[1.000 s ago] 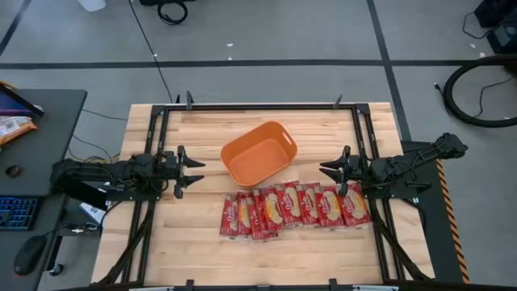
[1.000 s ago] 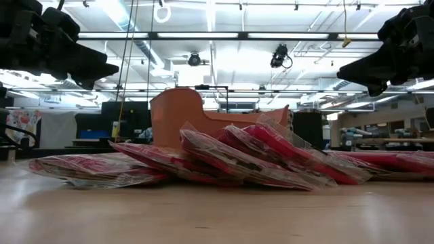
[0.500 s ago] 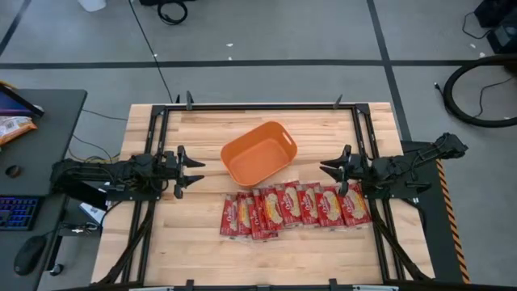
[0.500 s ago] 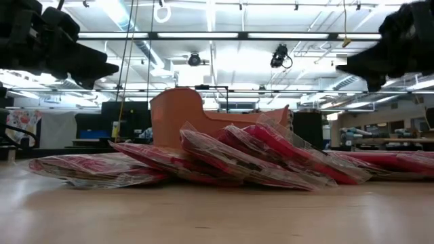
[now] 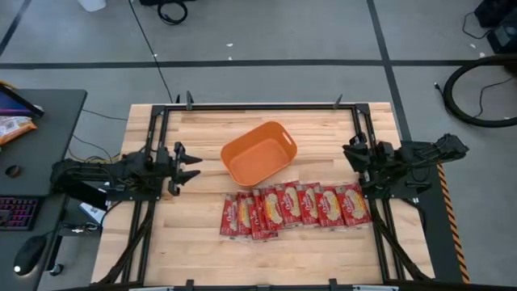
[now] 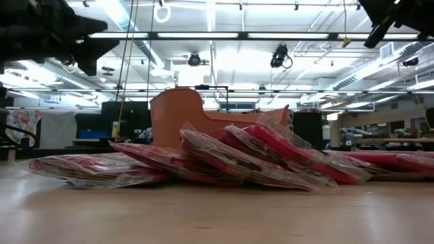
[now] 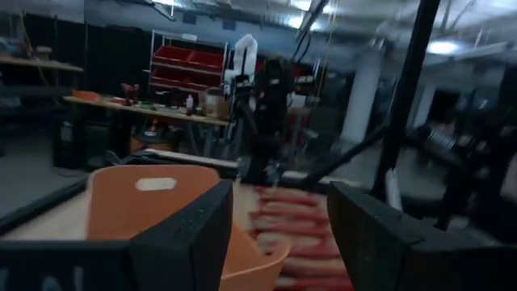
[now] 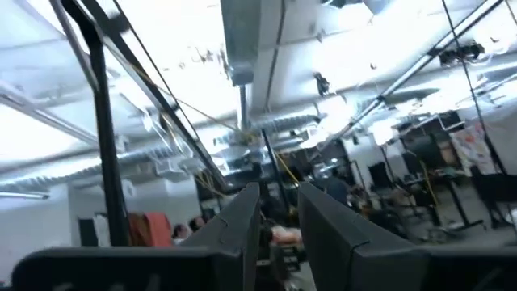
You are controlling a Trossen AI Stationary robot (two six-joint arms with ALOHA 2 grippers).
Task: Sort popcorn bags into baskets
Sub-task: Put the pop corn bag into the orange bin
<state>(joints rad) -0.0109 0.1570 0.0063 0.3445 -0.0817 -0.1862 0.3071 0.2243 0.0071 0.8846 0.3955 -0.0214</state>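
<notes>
Opening step: both open end effectors, left (image 5: 191,166) and right (image 5: 352,150), are hovering empty; next, one needs lowering onto popcorn bags (image 5: 295,208) at the basket's (image 5: 258,152) 6 o'clock.

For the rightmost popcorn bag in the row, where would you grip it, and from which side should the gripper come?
Grip the rightmost popcorn bag by its outer right edge, coming down from above with the right gripper, which is nearest. That edge looks free, while its left edge seems to overlap the neighbouring bags. The bag lies flat, so a shallow edge pinch probably suits it.
</notes>
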